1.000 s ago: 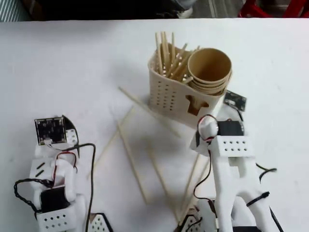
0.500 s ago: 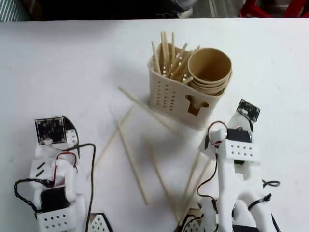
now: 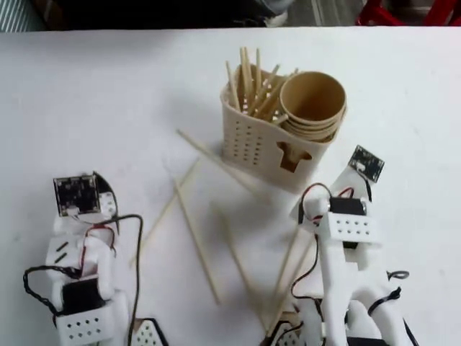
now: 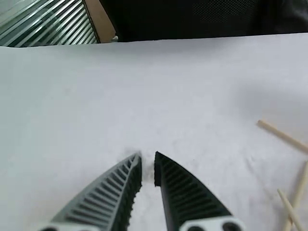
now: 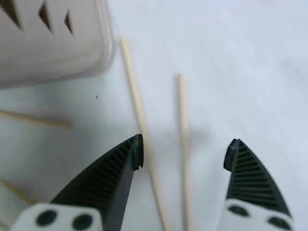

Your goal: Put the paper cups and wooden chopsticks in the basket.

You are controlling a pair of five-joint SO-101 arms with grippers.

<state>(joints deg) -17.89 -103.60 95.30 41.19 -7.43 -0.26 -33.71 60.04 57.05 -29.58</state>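
We see left tool [image 4: 147,159] narrow, tips nearly touching, low over desk [image 3: 86,94], near left. Loose chopsticks [image 3: 196,241] lie mid-desk. Basket [image 3: 248,144], far centre, holds more chopsticks + stacked cups [image 3: 313,97]. Right tool [image 5: 186,144] spread wide over two chopsticks beside basket.

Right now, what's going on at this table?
The right end effector hangs open over two loose chopsticks beside the basket, which already holds paper cups and a bunch of chopsticks. The left end effector sits shut, holding nothing. Other chopsticks lie scattered on the table.
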